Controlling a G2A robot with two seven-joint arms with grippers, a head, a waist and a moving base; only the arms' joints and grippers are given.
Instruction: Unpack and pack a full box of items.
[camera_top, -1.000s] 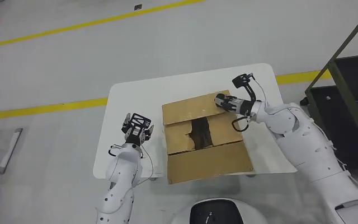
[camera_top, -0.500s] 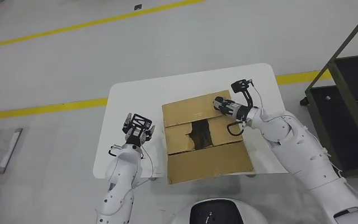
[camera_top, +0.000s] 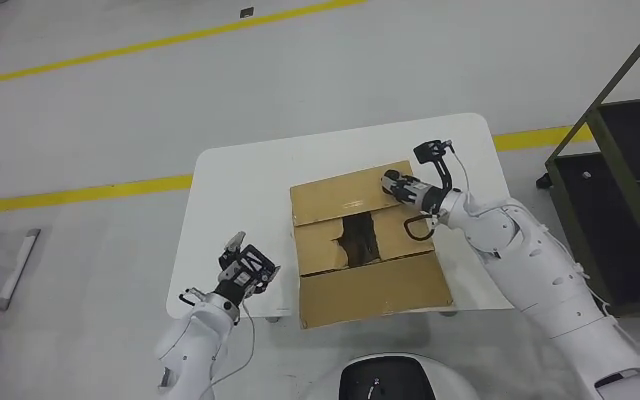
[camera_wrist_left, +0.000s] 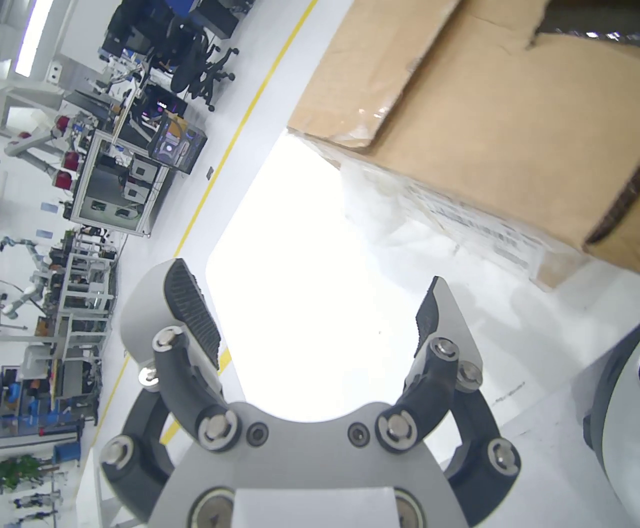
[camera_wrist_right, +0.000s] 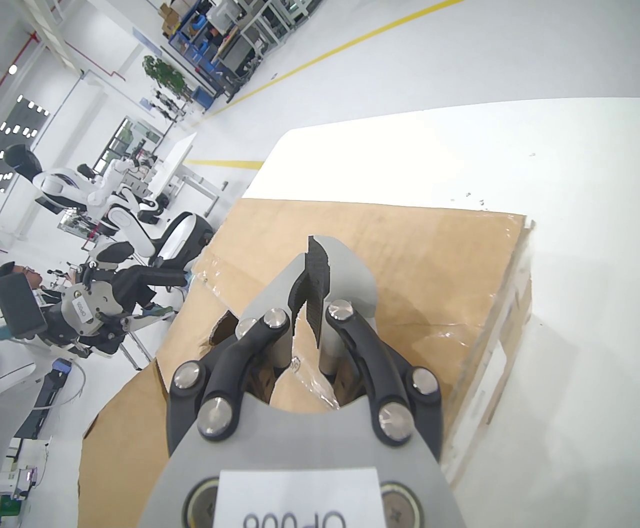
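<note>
Brown corrugated box (camera_top: 365, 245) sits right of centre in the top view on a white, round-cornered table (camera_top: 240, 180), its lower flap reaching past the table edge toward the bottom of the frame. The top flaps are folded in but do not meet, leaving a ragged dark gap (camera_top: 358, 238) at the centre. What is inside is too dark to tell. The cardboard is matte, with torn fluted edges along the gap. Strips of glossy clear tape (camera_wrist_right: 212, 287) run along the seam, and the side wall carries a pale printed label. The left gripper (camera_top: 246, 266) is at lower left by the table's edge, well apart from the box, its ribbed black pads spread wide with nothing between them. The right gripper (camera_top: 392, 185) is over the upper-right flap, fingers drawn together almost pad to pad with nothing seen pinched. My judgement is that the board is stiff across a panel but hinges freely at the creases. If the box is full it is likely too heavy to lift by a flap. The best hold would be a flap's free edge beside the gap, on bare cardboard, since taped patches look slick and torn edges may rip further.
</note>
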